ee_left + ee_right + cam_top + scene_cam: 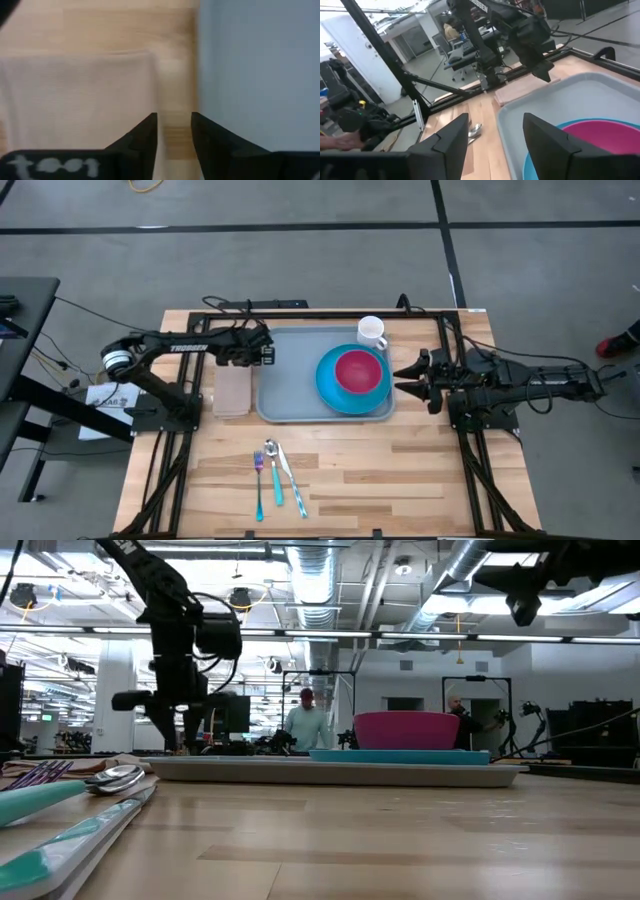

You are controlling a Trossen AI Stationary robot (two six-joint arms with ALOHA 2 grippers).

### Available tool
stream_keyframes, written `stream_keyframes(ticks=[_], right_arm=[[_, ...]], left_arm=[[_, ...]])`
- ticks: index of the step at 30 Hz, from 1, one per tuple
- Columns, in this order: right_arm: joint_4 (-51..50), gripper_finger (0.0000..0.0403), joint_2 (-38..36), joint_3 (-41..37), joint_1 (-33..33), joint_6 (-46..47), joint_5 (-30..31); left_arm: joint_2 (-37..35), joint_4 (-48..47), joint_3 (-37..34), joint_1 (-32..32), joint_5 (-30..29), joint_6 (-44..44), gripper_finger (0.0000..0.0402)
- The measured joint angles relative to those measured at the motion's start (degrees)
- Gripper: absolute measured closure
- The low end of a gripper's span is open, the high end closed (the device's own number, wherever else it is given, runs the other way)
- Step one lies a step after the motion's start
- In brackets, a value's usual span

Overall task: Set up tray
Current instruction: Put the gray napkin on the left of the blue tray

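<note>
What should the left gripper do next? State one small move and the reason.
Probably lower the left gripper onto the folded napkin: its open fingers hover over the bare wood between napkin and tray, holding nothing, and the napkin lies outside the tray.

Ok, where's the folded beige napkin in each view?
High: folded beige cloth napkin lies left of the grey-blue rectangular plastic tray.
Low: thin strip at far left.
Left wrist: fills the left half.
Right wrist: beyond the tray's far corner.
Shared landmark: the tray.
</note>
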Motion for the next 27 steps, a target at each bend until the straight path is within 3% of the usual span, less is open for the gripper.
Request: stream_keyframes(ticks=[6,27], right_arm=[[0.6,0.0232,0.0,0.0,0.0,0.0,0.5],[1.4,0.0239,0.1,0.0,0.0,0.5,3.2]], left_arm=[[-0.3,-2.0,0.0,1.8,-2.3,1.2,0.0266],[7.8,1.7,0.2,3.2,0.1,4.1,0.0271]])
